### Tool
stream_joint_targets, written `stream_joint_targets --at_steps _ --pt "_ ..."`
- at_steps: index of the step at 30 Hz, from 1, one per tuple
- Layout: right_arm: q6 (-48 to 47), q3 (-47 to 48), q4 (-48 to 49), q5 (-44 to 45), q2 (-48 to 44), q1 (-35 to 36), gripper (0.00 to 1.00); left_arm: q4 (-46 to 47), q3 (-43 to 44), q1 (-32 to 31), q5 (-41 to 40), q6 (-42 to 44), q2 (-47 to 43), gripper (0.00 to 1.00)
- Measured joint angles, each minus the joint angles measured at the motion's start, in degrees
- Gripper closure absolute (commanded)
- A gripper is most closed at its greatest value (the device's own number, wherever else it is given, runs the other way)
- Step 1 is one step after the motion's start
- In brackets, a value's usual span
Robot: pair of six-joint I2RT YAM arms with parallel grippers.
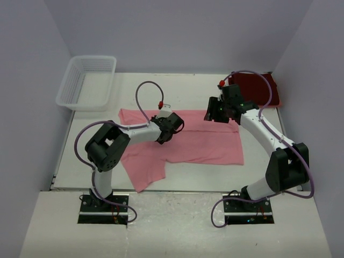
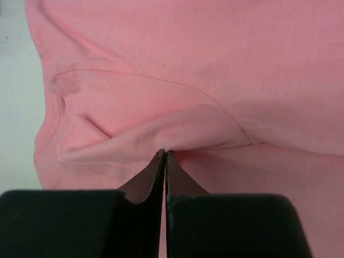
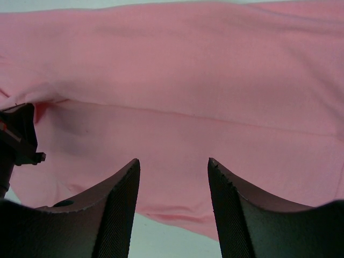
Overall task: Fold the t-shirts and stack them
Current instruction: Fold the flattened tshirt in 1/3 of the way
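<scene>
Surface: white table [image 1: 188, 91].
Centre: pink t-shirt [image 1: 204, 142], spread out.
Far right corner: maroon t-shirt [image 1: 248, 86], compact.
Far left corner: white lattice basket [image 1: 86, 86].

One pinch, one hover over the pink t-shirt [image 1: 204, 148].
Left gripper [image 2: 165, 153] pinches its cloth, fingertips together; right gripper [image 3: 173, 161] hangs above it, jaws apart.

No legible text, brand, number found (neck patch [image 2: 65, 83] on pink t-shirt [image 2: 215, 64] unreadable).
</scene>
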Motion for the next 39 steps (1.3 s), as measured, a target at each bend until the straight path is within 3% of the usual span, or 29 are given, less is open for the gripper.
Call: stream_joint_targets --at_steps 8,15,18,19,20,22,23,26,31,35,39 --pt "0.0 0.0 0.0 0.0 0.0 0.3 0.45 -2.1 3.6 1.3 -1.6 0.0 0.7 1.00" --pt "0.0 0.0 0.0 0.0 0.0 0.3 0.45 -2.1 6.2 8.3 -1.5 1.8 0.9 0.99" --pt "0.0 0.0 0.0 0.0 0.2 0.4 0.45 -2.0 8.3 11.7 -1.6 3.2 1.9 0.87" --pt "0.0 0.0 0.0 0.0 0.5 0.4 0.45 -1.9 9.3 12.6 -1.8 3.6 2.5 0.80" --pt "0.0 0.0 0.0 0.0 0.7 0.5 0.45 -2.0 10.1 13.4 -2.0 4.2 3.0 0.67" --pt "0.0 0.0 0.0 0.0 1.4 0.6 0.45 -2.0 10.8 14.2 -2.5 5.3 3.3 0.59" --pt "0.0 0.0 0.0 0.0 1.7 0.7 0.45 -2.0 10.8 14.3 -2.7 5.6 3.2 0.50" --pt "0.0 0.0 0.0 0.0 2.7 1.0 0.45 -1.9 10.6 13.9 -2.7 6.1 2.9 0.39" --pt "0.0 0.3 -0.1 0.0 3.9 1.4 0.45 -2.1 7.9 13.0 -2.4 5.9 -0.2 0.40" --pt "0.0 0.5 -0.1 0.0 3.9 1.7 0.45 -3.0 5.8 11.8 -1.9 4.5 -2.9 0.65" --pt "0.0 0.5 -0.1 0.1 3.9 1.8 0.45 -2.9 2.8 10.5 1.2 3.8 -5.1 0.77"
